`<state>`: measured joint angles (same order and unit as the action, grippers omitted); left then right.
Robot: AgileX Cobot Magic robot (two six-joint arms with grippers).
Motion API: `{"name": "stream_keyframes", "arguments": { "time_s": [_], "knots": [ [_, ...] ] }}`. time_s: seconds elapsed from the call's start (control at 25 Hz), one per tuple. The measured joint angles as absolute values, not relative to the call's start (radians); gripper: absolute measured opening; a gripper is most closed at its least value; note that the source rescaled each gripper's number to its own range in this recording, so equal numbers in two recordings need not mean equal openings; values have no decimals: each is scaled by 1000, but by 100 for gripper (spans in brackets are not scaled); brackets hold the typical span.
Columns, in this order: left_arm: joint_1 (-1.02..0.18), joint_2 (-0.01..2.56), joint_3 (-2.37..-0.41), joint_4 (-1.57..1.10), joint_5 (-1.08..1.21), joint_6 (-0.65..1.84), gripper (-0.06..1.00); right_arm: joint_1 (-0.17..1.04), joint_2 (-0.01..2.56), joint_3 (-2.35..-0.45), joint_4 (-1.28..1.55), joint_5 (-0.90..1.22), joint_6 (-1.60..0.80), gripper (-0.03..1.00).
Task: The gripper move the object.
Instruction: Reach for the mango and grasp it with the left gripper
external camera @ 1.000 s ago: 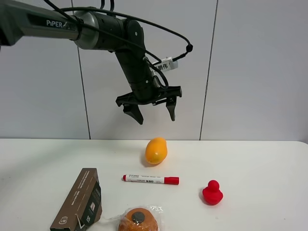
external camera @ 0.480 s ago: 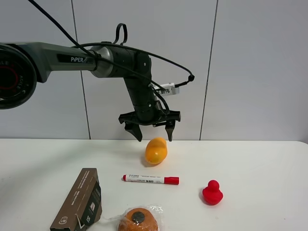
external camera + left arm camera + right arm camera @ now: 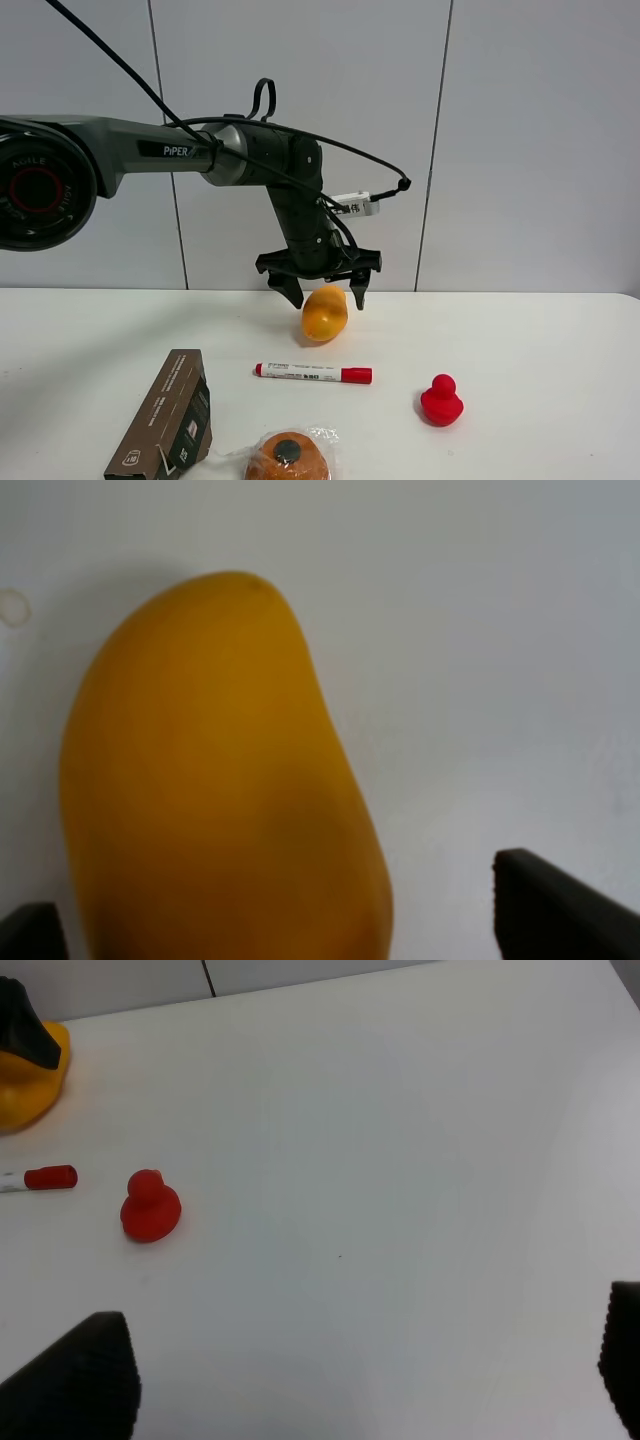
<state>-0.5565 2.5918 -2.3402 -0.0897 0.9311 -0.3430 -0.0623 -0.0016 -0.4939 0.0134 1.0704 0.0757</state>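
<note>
A white matte counter, backed by grey wall panels, is occupied by the smooth, yellow-orange, mango-shaped object, laid just behind a red-capped marker. It is straddled by the black left claw, held spread apart. Nothing is gripped yet, so closing, lifting and moving are judged left.

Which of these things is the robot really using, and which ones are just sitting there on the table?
For the job:
yellow mango
left gripper, jaws open on either side of the mango

Just lying about:
red-capped marker
red duck
brown box
plastic-wrapped round thing
</note>
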Motion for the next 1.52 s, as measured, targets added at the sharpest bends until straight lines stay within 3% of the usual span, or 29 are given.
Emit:
{"name": "stream_keyframes", "arguments": {
  "time_s": [0.76, 1.04, 1.52],
  "knots": [
    [-557, 2681, -2404, 33, 930, -305, 80, -62, -2, -494, 13, 1070, 76, 100],
    [-557, 2681, -2404, 40, 928, -289, 70, -62, -2, -494, 13, 1070, 76, 100],
    [-557, 2703, -2404, 44, 898, -219, 69, -62, -2, -494, 13, 1070, 76, 100]
  ]
}}
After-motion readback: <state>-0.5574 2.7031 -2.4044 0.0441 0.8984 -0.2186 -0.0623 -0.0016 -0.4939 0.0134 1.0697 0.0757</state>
